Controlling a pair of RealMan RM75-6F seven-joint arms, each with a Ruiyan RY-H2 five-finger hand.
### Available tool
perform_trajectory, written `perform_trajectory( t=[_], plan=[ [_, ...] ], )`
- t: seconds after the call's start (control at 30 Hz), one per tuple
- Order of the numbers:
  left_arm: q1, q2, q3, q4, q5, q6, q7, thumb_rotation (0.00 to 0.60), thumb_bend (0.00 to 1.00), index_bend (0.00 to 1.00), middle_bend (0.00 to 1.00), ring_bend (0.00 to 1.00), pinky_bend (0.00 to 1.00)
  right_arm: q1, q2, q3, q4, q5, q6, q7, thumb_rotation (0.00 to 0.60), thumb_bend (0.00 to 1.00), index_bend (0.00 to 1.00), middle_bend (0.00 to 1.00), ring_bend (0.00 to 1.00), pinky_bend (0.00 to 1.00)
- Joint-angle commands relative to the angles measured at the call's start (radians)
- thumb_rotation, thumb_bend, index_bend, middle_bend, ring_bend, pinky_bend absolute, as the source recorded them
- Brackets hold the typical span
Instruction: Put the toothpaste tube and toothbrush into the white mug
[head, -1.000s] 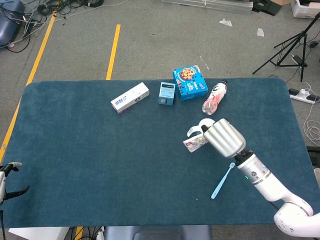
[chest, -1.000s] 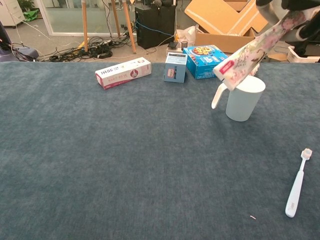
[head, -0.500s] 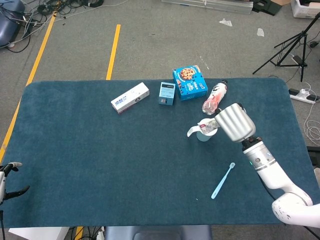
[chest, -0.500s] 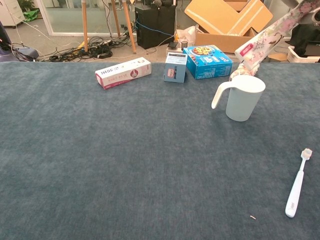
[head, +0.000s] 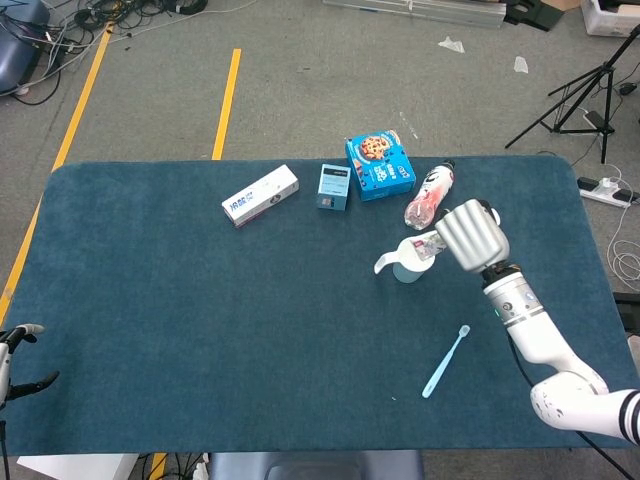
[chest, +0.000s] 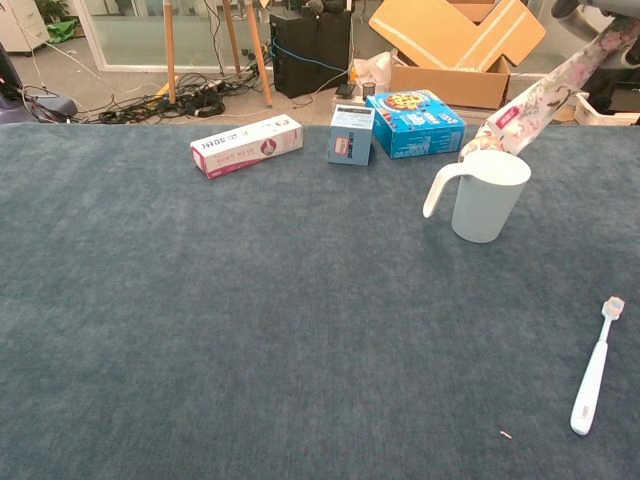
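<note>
Chest view, floral soft tube (chest: 545, 90), smooth mug (chest: 487, 195)

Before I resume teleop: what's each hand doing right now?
Left hand: only partly in view at the table edge, open and empty.
Right hand: holding the toothpaste tube, its lower end at the white mug.

I see a matt, napped dark blue cloth table cover (chest: 200, 330), a smooth white plastic-looking mug (chest: 487, 195), a glossy floral-printed toothpaste tube (chest: 540, 95), a light blue plastic toothbrush (chest: 592, 380), and my brushed-metal right hand (head: 472, 235).
</note>
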Motion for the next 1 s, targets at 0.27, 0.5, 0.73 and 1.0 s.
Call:
perform_trajectory(
  t=[0.27, 0.5, 0.73, 1.0],
  plan=[
    [-0.001, 0.000, -0.001, 0.002, -0.004, -0.003, -0.001, 0.600, 0.00, 0.31, 0.40, 0.33, 0.28, 0.025, -0.045, -0.026, 0.065, 0.032, -0.023, -0.002, 0.600, 0.19, 0.70, 1.00, 1.00, 1.00],
    [0.000, 0.003, -0.001, 0.001, -0.002, -0.002, -0.008, 0.600, 0.00, 0.31, 0.40, 0.33, 0.28, 0.050, -0.088, -0.035, 0.100, 0.051, -0.039, 0.000, 0.600, 0.19, 0.70, 1.00, 1.00, 1.00],
    [0.002, 0.007, -0.003, 0.000, -0.001, 0.001, -0.016, 0.600, 0.00, 0.31, 0.40, 0.33, 0.28, 0.068, -0.119, -0.050, 0.123, 0.065, -0.045, -0.010, 0.600, 0.19, 0.70, 1.00, 1.00, 1.00],
    [0.003, 0.007, -0.002, -0.002, 0.001, 0.002, -0.015, 0.600, 0.00, 0.31, 0.40, 0.33, 0.28, 0.086, -0.144, -0.061, 0.151, 0.101, -0.052, -0.028, 0.600, 0.19, 0.70, 1.00, 1.00, 1.00]
  ],
)
